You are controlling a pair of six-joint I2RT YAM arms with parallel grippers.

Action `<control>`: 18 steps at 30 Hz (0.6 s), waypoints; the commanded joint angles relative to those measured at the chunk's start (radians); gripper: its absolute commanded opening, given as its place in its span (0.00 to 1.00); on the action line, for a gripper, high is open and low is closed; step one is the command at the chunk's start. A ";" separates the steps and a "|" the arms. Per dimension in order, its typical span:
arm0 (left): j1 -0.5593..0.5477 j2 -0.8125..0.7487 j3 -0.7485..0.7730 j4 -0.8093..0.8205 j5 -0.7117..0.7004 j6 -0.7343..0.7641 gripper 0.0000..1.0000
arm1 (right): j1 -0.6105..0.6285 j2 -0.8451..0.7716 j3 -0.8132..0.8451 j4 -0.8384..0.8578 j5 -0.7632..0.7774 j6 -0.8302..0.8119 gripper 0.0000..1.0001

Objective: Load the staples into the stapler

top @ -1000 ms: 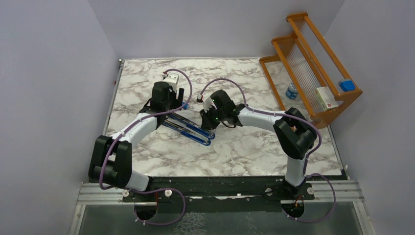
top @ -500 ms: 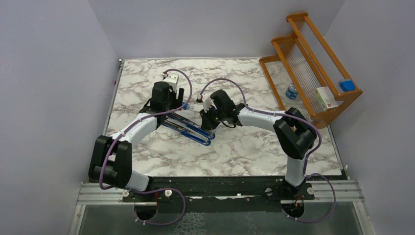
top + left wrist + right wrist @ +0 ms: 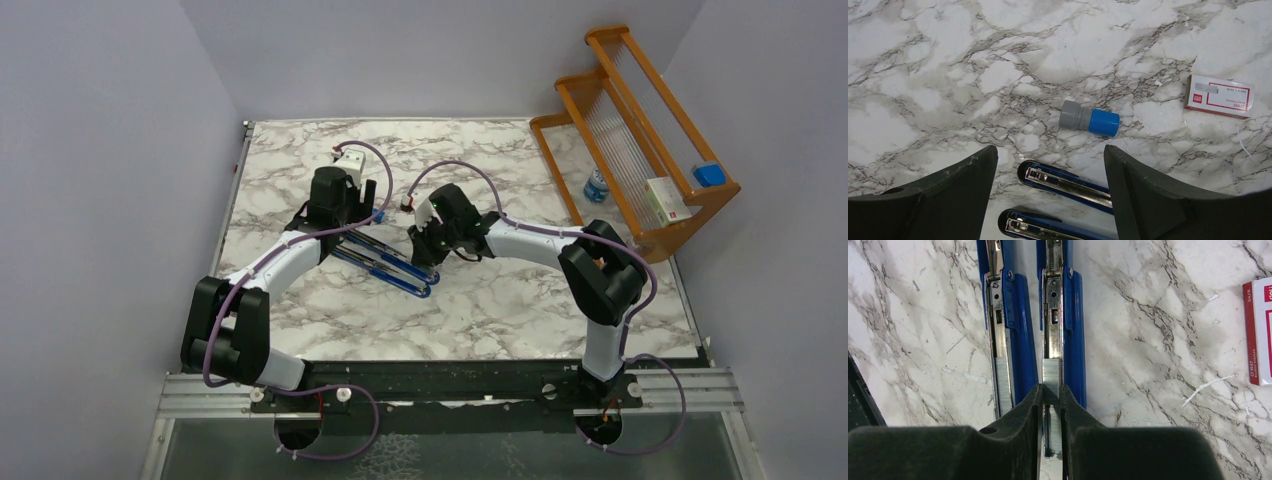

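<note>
Two blue staplers lie open on the marble table, side by side (image 3: 1013, 315). My right gripper (image 3: 1051, 388) is shut on a silvery strip of staples (image 3: 1051, 372), right over the metal channel of the right-hand stapler (image 3: 1074, 330). Another strip (image 3: 1003, 385) lies in the left-hand stapler's channel. The white staple box with a red label (image 3: 1219, 96) lies flat, apart from the staplers. My left gripper (image 3: 1050, 150) hangs open above the staplers' far ends (image 3: 1063, 182), holding nothing.
A small grey cylinder with a blue cap (image 3: 1089, 120) lies between the stapler ends and the staple box. A wooden rack (image 3: 640, 140) at the back right holds a white box (image 3: 668, 200), a blue item (image 3: 709, 174) and a small bottle (image 3: 597, 185). Walls close three sides.
The right gripper has stayed in place over the right-hand stapler, still shut on the strip. The left arm and the staplers have not moved.
</note>
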 commanded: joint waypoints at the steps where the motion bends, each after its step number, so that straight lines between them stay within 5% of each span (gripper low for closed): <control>1: 0.007 -0.028 -0.011 0.027 0.014 -0.004 0.81 | 0.005 0.014 0.014 -0.063 0.019 -0.023 0.17; 18: 0.007 -0.028 -0.012 0.029 0.016 -0.004 0.81 | 0.005 0.010 0.012 -0.079 0.022 -0.032 0.25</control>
